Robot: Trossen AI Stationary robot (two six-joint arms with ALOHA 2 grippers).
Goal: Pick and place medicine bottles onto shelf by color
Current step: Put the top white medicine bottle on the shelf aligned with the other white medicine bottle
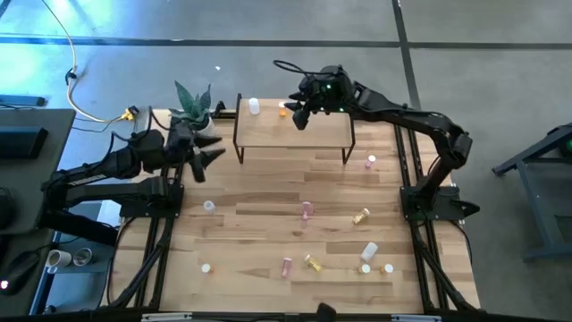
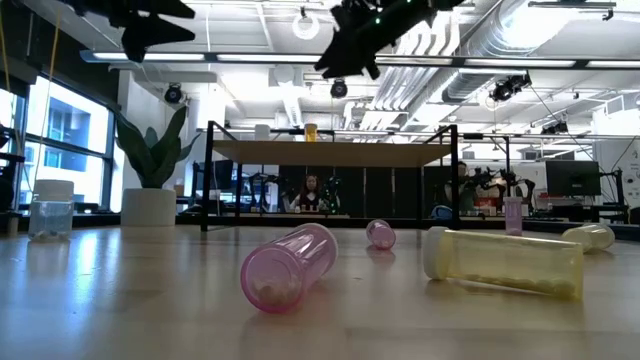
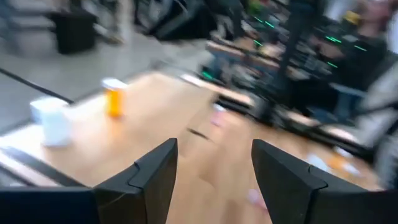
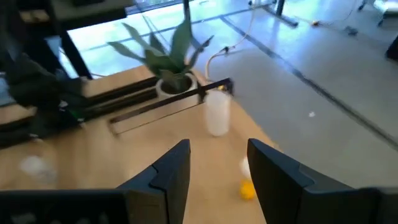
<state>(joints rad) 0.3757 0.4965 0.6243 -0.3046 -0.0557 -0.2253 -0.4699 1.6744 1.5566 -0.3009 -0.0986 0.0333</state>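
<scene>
Two bottles, white bottle [image 1: 255, 106] and orange bottle [image 1: 282, 109], are standing on the shelf [image 1: 295, 134] while the spread, empty right gripper [image 1: 302, 114] is hovering just beside the orange one, best lifted straight clear.

Grey concrete floor [image 1: 500, 54], bright windows [image 2: 60, 135], ceiling ducts [image 2: 520, 40].
</scene>
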